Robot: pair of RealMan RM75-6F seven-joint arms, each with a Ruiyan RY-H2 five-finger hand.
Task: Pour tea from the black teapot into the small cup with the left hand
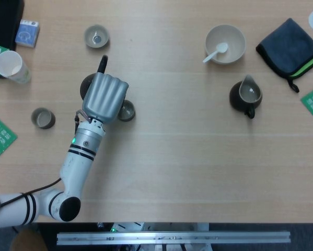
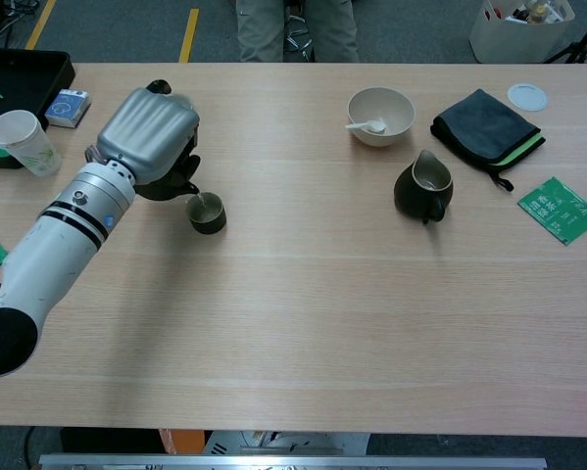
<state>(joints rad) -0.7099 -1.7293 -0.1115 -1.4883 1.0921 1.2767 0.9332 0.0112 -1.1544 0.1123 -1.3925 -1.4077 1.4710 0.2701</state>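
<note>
Robot hand: the left robot hand (image 2: 148, 134), silver-shelled, gripped the black teapot (image 2: 168, 182) from above and covered most of it; only the stick handle (image 1: 101, 63) and dark body edges showed. The right robot hand was in neither view.
Teapot: it was tipped toward the small dark ceramic cup (image 2: 207, 212), spout at the cup's rim.
Cup: it stood on the pale wooden worktop (image 2: 322, 294) just right of the teapot, pale liquid visible inside, so pouring seemed under way.
Further right: a dark green pitcher (image 2: 423, 188) stood well apart.
Risk: more tilt could overfill so small a cup and spill tea on the worktop; a sideways drift of the spout would miss the rim or knock the cup over.
</note>
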